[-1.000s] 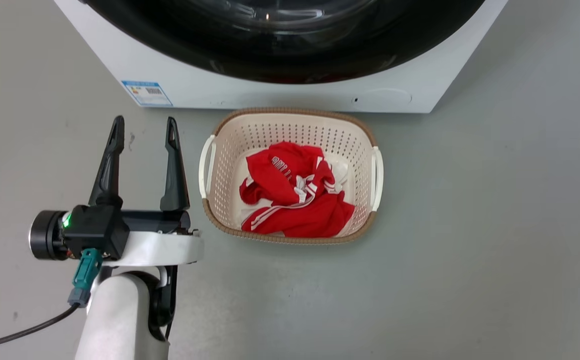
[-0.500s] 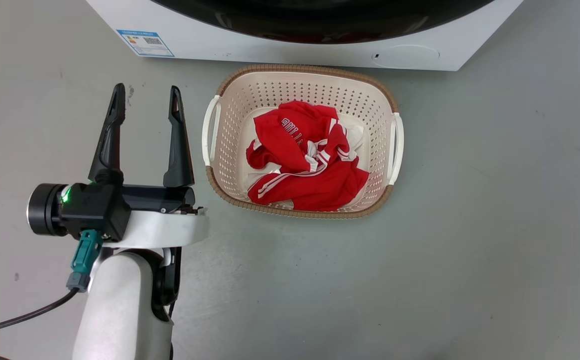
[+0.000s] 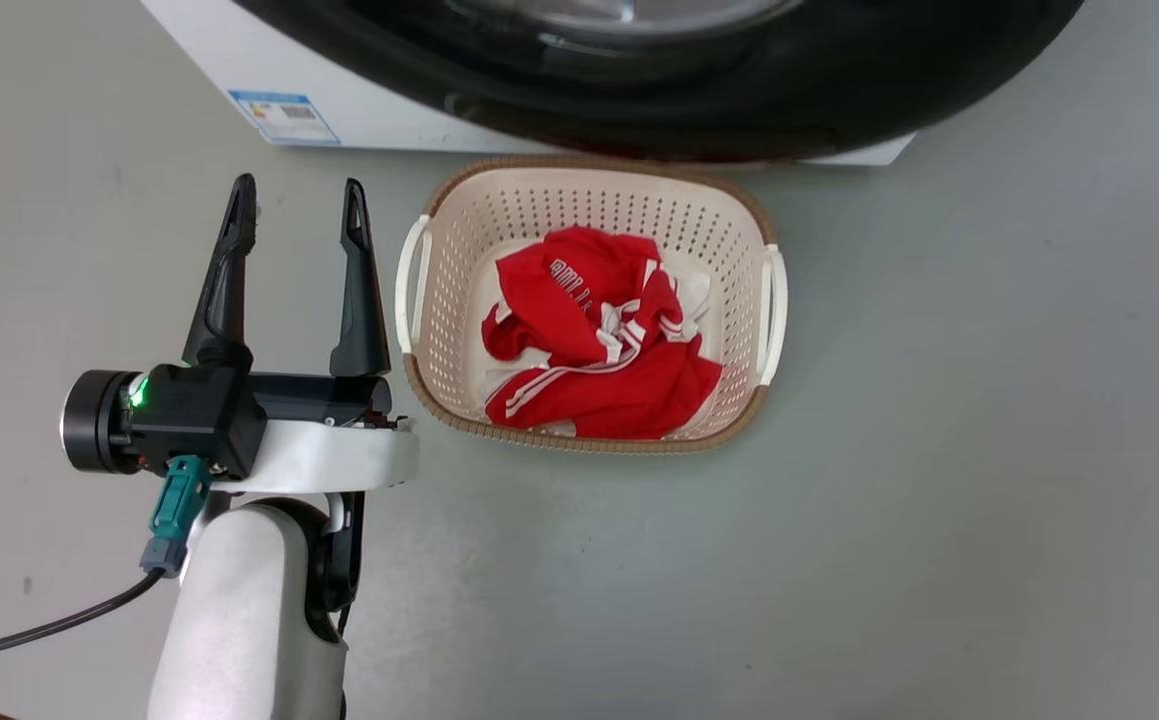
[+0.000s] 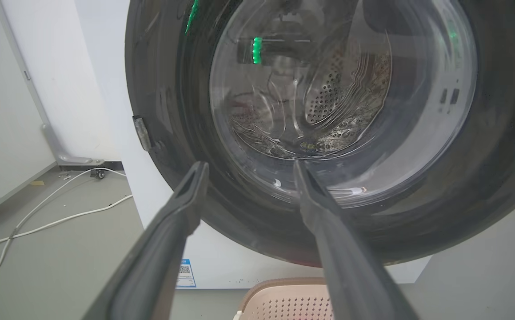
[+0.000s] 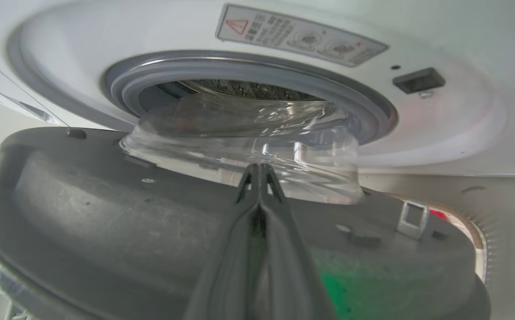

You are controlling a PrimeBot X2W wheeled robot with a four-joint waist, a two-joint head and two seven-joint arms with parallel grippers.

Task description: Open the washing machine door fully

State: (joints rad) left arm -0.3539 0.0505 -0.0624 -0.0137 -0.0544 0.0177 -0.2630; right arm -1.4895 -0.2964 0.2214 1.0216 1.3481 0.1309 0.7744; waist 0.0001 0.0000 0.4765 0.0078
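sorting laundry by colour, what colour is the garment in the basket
The garment is red with white stripes; head view.

My head camera looks straight down at the floor (image 3: 939, 500); both wrist cameras face the washing machine door (image 4: 341, 111) closely, from opposite sides.

The left hand (image 3: 299, 195) is showing two long, dark, tapering fingers (image 3: 224, 290), each with a narrow slot near its tip. They are growing out of a matte black wrist block (image 3: 194, 425). On the block's corner a small green light (image 3: 136, 392) is glowing, and a black cylinder (image 3: 89, 448) with a silvery rim is sticking out of its side. Under the block a teal connector (image 3: 174, 505) is feeding a black cable (image 3: 69, 628). A glossy white bracket (image 3: 339, 465) and a pale forearm (image 3: 239, 620) are sitting just below the block. The right hand (image 5: 257, 169) is showing matching dark grey fingers.
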